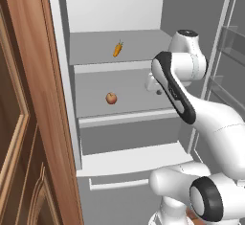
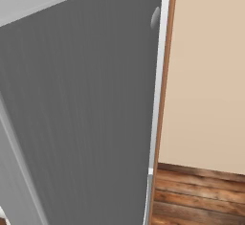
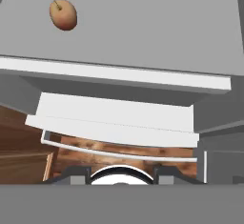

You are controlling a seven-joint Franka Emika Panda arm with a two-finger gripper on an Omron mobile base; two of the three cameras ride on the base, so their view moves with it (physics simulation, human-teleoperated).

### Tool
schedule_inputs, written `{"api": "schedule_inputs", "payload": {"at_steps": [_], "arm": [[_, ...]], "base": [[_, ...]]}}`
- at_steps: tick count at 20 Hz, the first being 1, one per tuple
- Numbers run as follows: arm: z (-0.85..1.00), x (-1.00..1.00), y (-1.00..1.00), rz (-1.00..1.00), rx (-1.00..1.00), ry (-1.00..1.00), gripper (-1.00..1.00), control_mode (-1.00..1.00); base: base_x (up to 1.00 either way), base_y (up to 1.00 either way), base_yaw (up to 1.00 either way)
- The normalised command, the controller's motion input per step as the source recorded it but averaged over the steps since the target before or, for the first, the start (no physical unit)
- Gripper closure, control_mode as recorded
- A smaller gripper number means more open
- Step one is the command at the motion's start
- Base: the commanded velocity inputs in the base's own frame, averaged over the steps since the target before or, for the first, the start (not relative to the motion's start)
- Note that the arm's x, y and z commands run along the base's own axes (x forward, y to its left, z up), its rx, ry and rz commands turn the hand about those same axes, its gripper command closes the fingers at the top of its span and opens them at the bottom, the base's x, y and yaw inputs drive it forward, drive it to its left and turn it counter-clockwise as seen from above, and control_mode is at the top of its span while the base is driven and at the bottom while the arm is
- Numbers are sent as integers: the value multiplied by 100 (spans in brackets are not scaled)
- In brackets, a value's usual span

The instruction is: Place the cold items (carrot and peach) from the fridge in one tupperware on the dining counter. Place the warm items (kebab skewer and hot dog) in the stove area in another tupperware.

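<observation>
Gripper: outside, in front of the open fridge, nothing between its tips; whether parted or closed cannot be told. Peach: on the middle shelf, well to the gripper's left; in the hand view, peach at upper left, off the approach line. Carrot: one shelf higher, further back, long axis roughly upright.

Open grey fridge, wooden cabinet, beige wall, apparently wood floor
</observation>
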Motion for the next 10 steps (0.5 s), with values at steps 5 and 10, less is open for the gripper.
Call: {"api": "schedule_inputs", "payload": {"at_steps": [5, 10], "arm": [[-9, 0, 31, 0, 0, -3, -100, -100], [-34, 0, 74, 0, 0, -7, -100, -100]], "base": [[0, 0, 0], [0, 0, 0]]}}
